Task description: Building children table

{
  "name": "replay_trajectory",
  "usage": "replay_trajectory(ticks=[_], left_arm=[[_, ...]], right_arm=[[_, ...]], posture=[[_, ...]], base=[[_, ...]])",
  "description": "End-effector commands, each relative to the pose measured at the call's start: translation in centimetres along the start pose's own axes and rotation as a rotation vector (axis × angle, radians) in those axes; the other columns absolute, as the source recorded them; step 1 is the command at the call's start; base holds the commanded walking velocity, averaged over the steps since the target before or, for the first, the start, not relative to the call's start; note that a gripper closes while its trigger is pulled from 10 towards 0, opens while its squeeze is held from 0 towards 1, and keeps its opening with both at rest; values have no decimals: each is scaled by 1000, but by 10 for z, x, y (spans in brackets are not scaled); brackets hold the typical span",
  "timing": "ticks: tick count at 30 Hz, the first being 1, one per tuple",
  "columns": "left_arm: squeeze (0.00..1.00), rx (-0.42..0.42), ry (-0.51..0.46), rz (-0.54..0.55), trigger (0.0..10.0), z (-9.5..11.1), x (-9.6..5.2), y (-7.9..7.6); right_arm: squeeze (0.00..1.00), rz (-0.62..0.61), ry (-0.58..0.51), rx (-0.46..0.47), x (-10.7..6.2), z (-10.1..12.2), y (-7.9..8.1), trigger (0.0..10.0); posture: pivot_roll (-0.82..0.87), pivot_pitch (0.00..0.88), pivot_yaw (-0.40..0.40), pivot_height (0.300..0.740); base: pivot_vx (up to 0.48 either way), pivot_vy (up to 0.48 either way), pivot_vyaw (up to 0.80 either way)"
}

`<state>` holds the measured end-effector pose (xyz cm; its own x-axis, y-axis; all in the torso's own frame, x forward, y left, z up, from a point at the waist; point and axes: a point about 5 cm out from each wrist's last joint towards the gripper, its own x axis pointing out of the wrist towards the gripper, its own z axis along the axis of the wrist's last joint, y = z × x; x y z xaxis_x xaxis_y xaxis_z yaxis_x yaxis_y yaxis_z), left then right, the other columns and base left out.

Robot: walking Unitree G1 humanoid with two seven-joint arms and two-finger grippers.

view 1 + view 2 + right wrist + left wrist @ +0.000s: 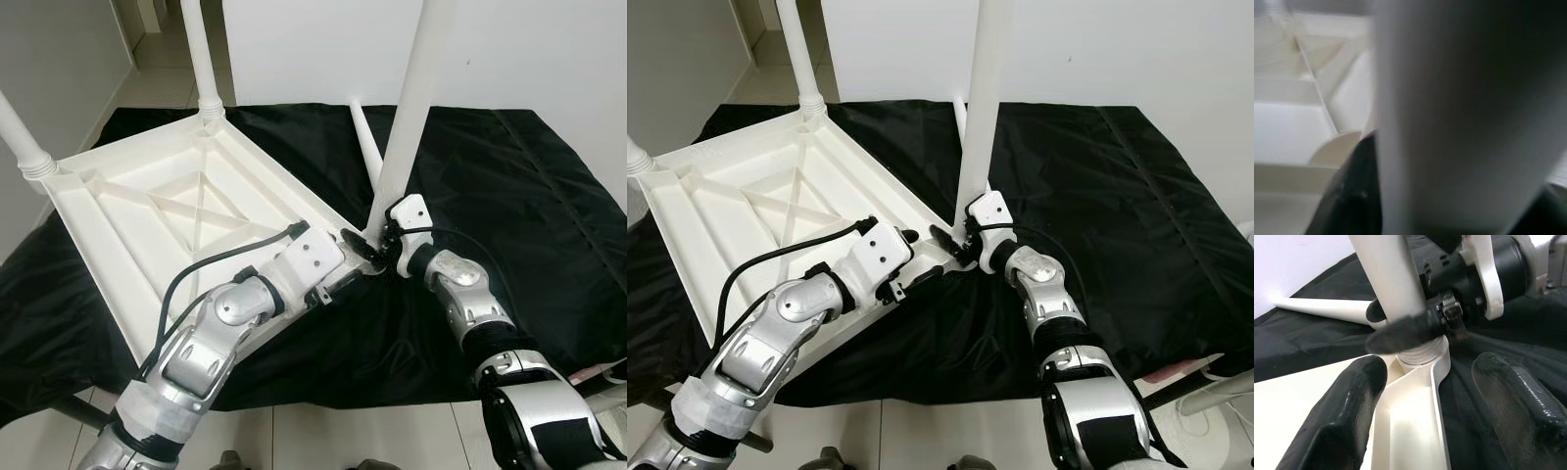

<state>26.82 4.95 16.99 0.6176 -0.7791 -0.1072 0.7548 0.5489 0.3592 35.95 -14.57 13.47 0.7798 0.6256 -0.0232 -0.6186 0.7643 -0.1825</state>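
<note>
An upturned white tabletop (pixel 186 206) lies on black cloth (pixel 529 196). At its near corner the right gripper (pixel 377 247) clasps an upright leg (pixel 407 117) — the left gripper (pixel 1425 396), fingers spread, straddles that corner's edge. Open cloth lies beyond — a loose leg (pixel 366 147) rests there.

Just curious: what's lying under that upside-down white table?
A black sheet is spread beneath the white table and reaches past it on the raised work table. What the sheet covers under the table cannot be seen.
</note>
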Motion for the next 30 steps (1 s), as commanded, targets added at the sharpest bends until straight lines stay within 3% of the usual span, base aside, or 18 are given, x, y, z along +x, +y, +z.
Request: replay_trajectory(ticks=[1, 4, 5, 18, 19, 21, 22, 24, 27, 29, 30], left_arm=[[0, -3, 18, 4, 10000, -2, -1, 0], [0, -3, 18, 5, 10000, -2, -1, 0], [0, -3, 18, 5, 10000, -2, -1, 0], [0, -2, 17, 4, 10000, -1, -2, 0], [0, -3, 17, 3, 10000, -1, -2, 0], [0, -3, 17, 3, 10000, -1, -2, 0], [0, -1, 18, 4, 10000, -1, -2, 0], [0, -1, 18, 4, 10000, -1, -2, 0], [0, 4, 23, 15, 10000, -2, -3, 3], [0, 4, 23, 15, 10000, -2, -3, 3], [0, 8, 24, 18, 10000, -3, -3, 3]], right_arm=[[0, 14, 62, 35, -2, -12, 3, 0], [0, 12, 76, 62, -2, -16, 5, 0], [0, -1, 87, 84, -3, -20, 7, 10000], [0, -97, 128, 140, -2, -32, 14, 10000], [0, -169, 128, 154, -1, -33, 14, 10000], [0, -169, 128, 154, -1, -33, 14, 10000], [0, -278, 137, 191, -1, -34, 11, 10000], [0, -278, 137, 191, -1, -34, 11, 10000], [0, -518, 144, 250, 2, -32, 21, 10000], [0, -518, 144, 250, 2, -32, 21, 10000], [0, -604, 128, 281, 4, -28, 35, 10000]], posture=[[-8, 0, 15, 740], [-7, 0, 15, 740], [-7, 0, 15, 740], [-11, 0, 18, 740], [-8, 0, 11, 740], [-8, 0, 11, 740], [-7, 0, 9, 740], [-7, 0, 9, 740], [-7, 0, 3, 740], [-7, 0, 3, 740], [-7, 0, -1, 740]], base=[[0, 0, 0], [0, 0, 0], [0, 0, 0], [0, 0, 0], [0, 0, 0], [0, 0, 0], [0, 0, 0], [0, 0, 0], [0, 0, 0], [0, 0, 0], [0, 0, 0]])
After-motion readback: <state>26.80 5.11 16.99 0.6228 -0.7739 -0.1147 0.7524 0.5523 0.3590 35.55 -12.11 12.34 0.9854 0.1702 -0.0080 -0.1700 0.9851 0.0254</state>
